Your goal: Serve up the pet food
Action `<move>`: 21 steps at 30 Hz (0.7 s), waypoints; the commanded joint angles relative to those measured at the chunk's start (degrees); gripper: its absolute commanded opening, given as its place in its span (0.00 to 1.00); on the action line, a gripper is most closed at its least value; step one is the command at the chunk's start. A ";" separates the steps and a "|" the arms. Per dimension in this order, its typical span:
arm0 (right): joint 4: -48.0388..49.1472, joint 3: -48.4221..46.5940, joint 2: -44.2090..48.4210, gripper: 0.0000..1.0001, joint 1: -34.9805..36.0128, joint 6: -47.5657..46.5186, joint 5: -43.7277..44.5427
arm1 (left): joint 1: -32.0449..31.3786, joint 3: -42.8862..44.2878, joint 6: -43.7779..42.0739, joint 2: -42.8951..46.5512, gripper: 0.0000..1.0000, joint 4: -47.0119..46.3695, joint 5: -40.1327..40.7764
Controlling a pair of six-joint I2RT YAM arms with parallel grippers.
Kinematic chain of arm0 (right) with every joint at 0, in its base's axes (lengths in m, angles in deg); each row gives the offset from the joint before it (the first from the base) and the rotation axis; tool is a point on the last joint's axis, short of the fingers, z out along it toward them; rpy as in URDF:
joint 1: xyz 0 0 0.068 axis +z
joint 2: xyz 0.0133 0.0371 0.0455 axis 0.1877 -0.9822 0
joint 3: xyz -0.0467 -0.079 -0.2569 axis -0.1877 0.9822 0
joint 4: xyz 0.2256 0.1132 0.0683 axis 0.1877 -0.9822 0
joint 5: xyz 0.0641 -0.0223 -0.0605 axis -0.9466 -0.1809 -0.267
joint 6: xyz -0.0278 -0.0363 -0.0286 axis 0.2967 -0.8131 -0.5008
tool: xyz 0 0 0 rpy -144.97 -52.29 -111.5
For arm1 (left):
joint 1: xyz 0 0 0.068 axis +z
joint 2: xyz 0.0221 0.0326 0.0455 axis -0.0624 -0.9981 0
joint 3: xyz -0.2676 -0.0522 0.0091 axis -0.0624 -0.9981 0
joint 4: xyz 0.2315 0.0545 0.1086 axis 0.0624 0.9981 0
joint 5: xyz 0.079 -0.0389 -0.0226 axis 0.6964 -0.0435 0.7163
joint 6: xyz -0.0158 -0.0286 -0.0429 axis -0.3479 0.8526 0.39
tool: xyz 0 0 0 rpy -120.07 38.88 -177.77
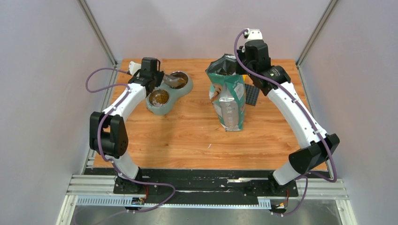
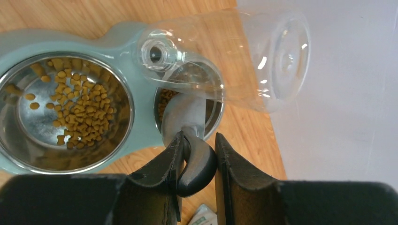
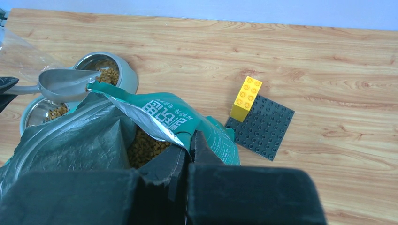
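Nearer us, our right claw point(image 3: 189, 152) is pinched tight on the bag point(image 3: 183, 124) rim, pet food point(image 3: 144, 149) inside. Far left, our left claw point(image 2: 199, 143) clamps the scoop point(image 2: 187, 115) handle over the feeder point(image 2: 119, 37), which holds more. Loose, light pellets would likely roll and spill; we'd carry them by scoop, never pinch.

A light-brown wood-grain table point(image 1: 187, 140) carries several things. A pale green plastic double-bowl feeder point(image 2: 123, 36) sits at its far left. A green-and-white foil bag point(image 1: 230, 105) stands upright near the middle. A dark grey studded square baseplate point(image 3: 263, 129) lies flat just right of the bag.
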 commanded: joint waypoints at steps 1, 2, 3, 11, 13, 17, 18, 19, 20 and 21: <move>6.24 -2.86 1.93 0.00 -1.61 -1.47 3.30 | -2.55 6.65 -4.60 -0.99 0.00 1.33 11.69; 6.23 -2.79 1.93 0.00 -1.69 -1.41 3.30 | -3.63 7.16 -7.45 -1.20 0.00 1.09 12.82; 6.22 -2.71 1.97 0.00 -1.76 -1.46 3.30 | -4.53 8.38 -8.86 -1.94 0.00 1.03 14.78; 6.21 -2.35 2.11 0.00 -2.36 -1.38 3.06 | -9.68 15.66 -30.49 -7.25 0.00 -1.42 19.02; 6.21 -2.22 2.15 0.00 -2.46 -1.38 3.04 | -11.11 16.85 -36.37 -7.91 0.00 -2.19 19.55; 6.23 -2.14 2.32 0.00 -2.75 -1.38 2.95 | -13.87 16.54 -50.44 -8.22 0.00 -6.65 21.97; 6.20 -2.13 2.42 0.00 -2.85 -1.38 2.88 | -14.54 16.13 -52.11 -8.04 0.00 -7.36 22.76; 6.17 -2.05 2.46 0.00 -2.91 -1.36 2.80 | -14.80 15.90 -55.21 -7.85 0.00 -8.64 23.01; 6.21 -2.04 2.45 0.00 -2.94 -1.38 2.78 | -15.10 15.44 -56.69 -7.51 0.00 -9.24 22.73; 6.18 -1.97 2.54 0.00 -3.03 -1.36 2.70 | -15.21 15.33 -58.88 -7.23 0.00 -10.23 22.38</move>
